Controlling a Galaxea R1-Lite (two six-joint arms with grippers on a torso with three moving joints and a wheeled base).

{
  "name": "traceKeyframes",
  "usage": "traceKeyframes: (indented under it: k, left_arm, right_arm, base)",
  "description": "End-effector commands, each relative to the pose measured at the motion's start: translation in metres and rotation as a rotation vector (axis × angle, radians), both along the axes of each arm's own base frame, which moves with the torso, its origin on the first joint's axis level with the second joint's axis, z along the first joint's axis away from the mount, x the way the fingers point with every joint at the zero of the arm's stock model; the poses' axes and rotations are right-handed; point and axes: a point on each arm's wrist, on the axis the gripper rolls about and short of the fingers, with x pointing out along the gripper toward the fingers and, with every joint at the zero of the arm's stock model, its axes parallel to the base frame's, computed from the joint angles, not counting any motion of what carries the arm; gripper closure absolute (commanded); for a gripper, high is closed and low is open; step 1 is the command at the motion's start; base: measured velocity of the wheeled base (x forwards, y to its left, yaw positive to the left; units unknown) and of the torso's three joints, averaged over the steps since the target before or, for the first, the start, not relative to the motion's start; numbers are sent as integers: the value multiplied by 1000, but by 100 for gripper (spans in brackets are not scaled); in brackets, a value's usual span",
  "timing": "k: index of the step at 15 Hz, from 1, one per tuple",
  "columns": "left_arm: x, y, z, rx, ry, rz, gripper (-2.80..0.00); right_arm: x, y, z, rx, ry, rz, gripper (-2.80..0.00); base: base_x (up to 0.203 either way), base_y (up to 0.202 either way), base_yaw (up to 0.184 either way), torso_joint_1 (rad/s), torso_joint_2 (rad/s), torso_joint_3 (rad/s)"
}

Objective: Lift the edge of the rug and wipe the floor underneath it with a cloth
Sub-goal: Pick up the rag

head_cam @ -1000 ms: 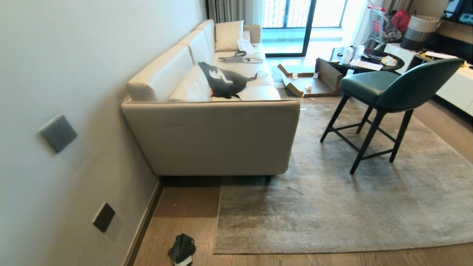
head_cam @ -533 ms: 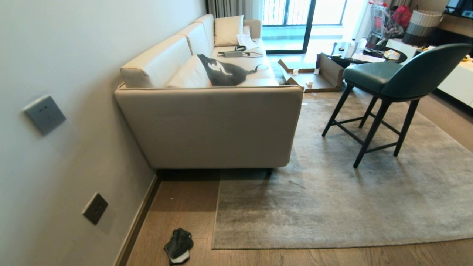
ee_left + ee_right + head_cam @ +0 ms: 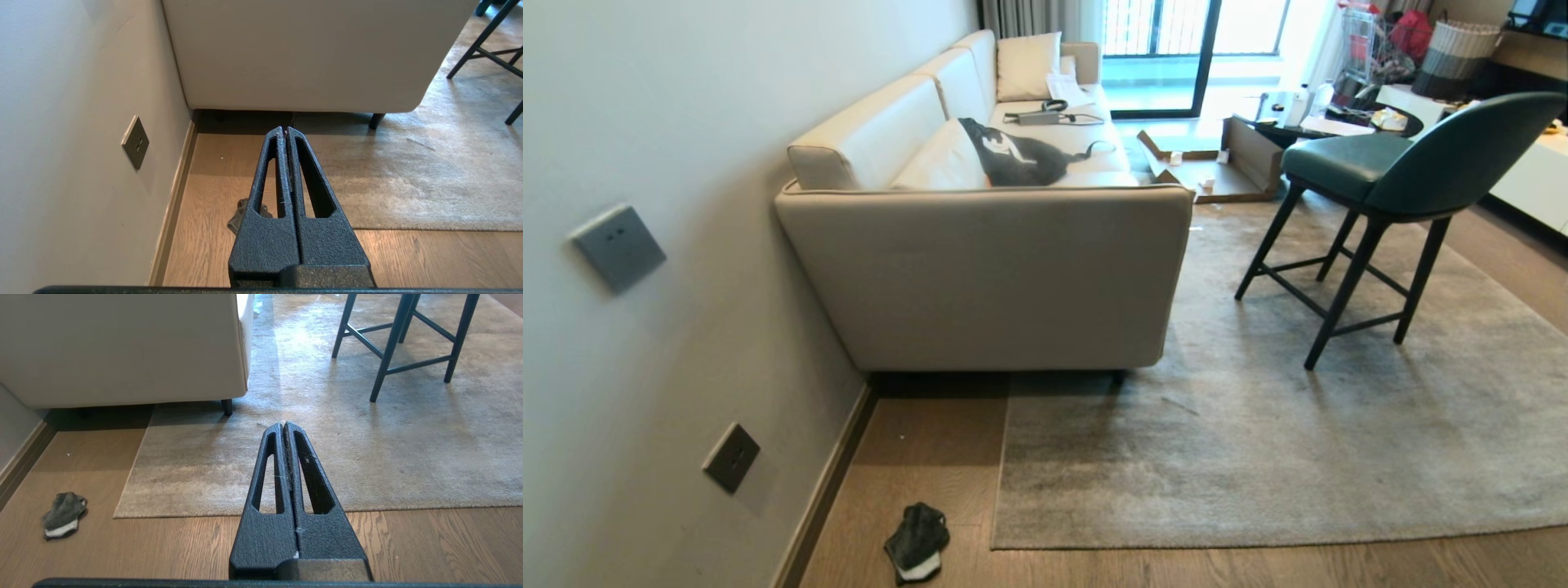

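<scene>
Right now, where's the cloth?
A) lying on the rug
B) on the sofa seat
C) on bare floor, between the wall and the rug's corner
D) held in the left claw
C: the cloth lies on the bare floor near the wall's baseboard, apart from the rug edge, which lies flat; both claws, left claw and right claw, are shut and hold nothing.

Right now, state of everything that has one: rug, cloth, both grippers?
rug edge: flat on the floor, not lifted.
cloth: crumpled on the floor near the wall, off the rug, not held.
left gripper: shut, empty, above the floor in front of the sofa.
right gripper: shut, empty, above the rug edge.
black bag: lying slumped on the sofa seat.
green chair: upright on the rug.
</scene>
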Motion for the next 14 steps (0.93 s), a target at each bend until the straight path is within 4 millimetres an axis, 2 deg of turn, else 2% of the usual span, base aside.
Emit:
traceKeyframes:
  k: [1,9,14]
  left_arm:
    - [0,0,0,-1,0,0,0]
    - [0,0,0,-1,0,0,0]
    - [0,0,0,-1,0,0,0]
  right_arm:
    - [0,0,0,0,0,1,0]
    - [0,0,0,0,-1,1,0]
    - [0,0,0,-1,-1,0,0]
  base:
    - [0,0,0,0,0,0]
    - [0,0,0,0,0,0]
    - [0,0,0,13,64,73]
